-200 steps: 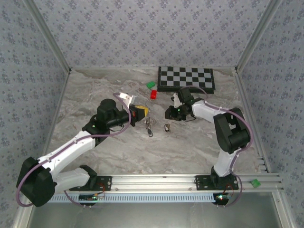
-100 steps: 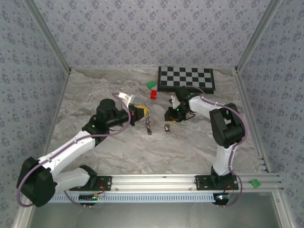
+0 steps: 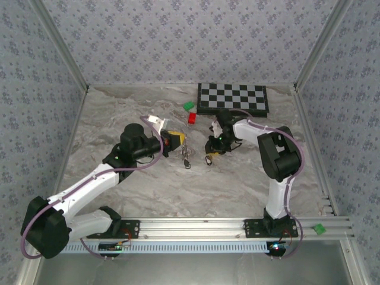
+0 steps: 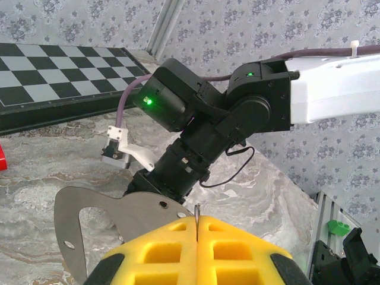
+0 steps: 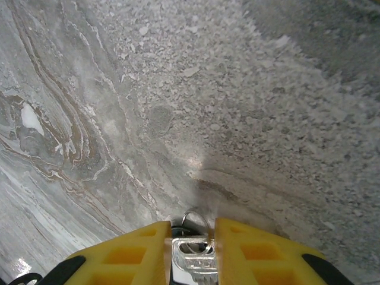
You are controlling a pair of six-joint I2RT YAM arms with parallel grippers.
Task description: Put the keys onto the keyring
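Top view: the left fingers (image 3: 177,141) and right fingers (image 3: 210,149) face each other across a short gap. Small dark keys (image 3: 186,158) hang in the air from the left tips. Another bit sits at the right tips, too small to tell what it is.

Left wrist: the left fingers (image 4: 196,227) are pressed together on a thin metal sliver (image 4: 196,211) standing up between the pads. I cannot tell whether it is a blade or wire.

Right wrist: the right fingers (image 5: 193,231) are part open around a silvery key (image 5: 193,254). A wire loop, likely the keyring (image 5: 196,215), pokes out beyond their tips, close to the bench.

The step seems to be picking up the key with the right fingers. I would grip firmly first and lift clear of the bench. Then approach slowly along the line of the sliver, so that nothing twists.

Marks stamped on the key are too blurred to read, and no other writing shows.
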